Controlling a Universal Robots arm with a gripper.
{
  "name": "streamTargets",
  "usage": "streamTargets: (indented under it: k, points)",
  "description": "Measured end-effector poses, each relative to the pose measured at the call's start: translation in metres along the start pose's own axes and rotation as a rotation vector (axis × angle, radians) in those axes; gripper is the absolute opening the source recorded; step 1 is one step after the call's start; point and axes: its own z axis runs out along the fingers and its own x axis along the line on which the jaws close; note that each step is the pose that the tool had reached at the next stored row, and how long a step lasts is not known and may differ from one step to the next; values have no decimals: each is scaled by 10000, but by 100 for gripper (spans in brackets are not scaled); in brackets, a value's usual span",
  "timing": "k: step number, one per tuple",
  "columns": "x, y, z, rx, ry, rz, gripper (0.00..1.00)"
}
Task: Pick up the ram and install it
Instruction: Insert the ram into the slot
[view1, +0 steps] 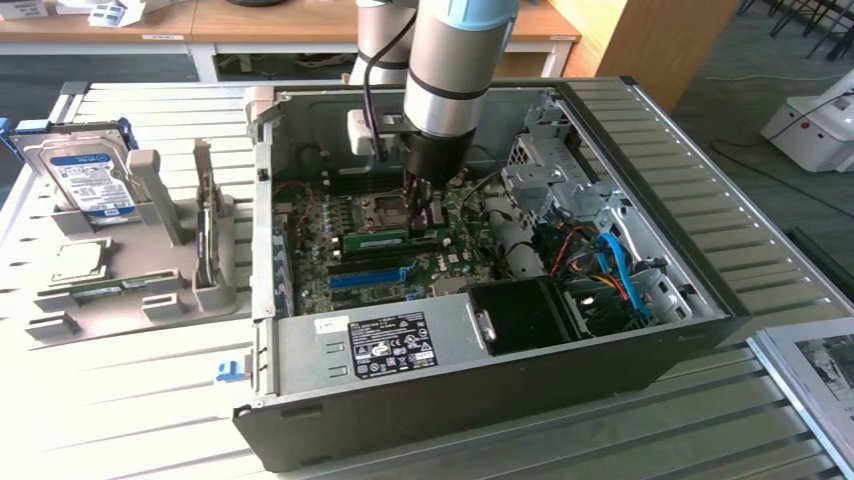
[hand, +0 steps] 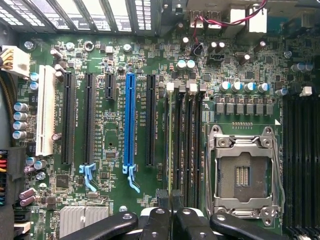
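Now the hand (hand: 169, 200) pinches the ram (hand: 170, 145) straight beneath it, long axis lined along the memory slots (hand: 186, 145) beside the processor socket (hand: 242, 175).

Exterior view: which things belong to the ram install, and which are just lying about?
In the job: long thin green circuit-board ram stick, gripped by the black claw; green motherboard; open black metal computer case.
Lying about: silver hard drive with blue label; square silver processor chip; grey plastic holder rack.

In PC case (view1: 507, 400), ram (view1: 378, 240) btwn fingers (view1: 427, 212), beside CPU socket (view1: 390, 208); HDD (view1: 87, 175) outside, the exterior view's left.
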Motion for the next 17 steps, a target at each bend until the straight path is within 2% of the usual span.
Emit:
streamTargets:
  k: [8,17]
  points:
    - [0,4,0,19,0,1,12]
    - [0,35,2,111,-1,-4,12]
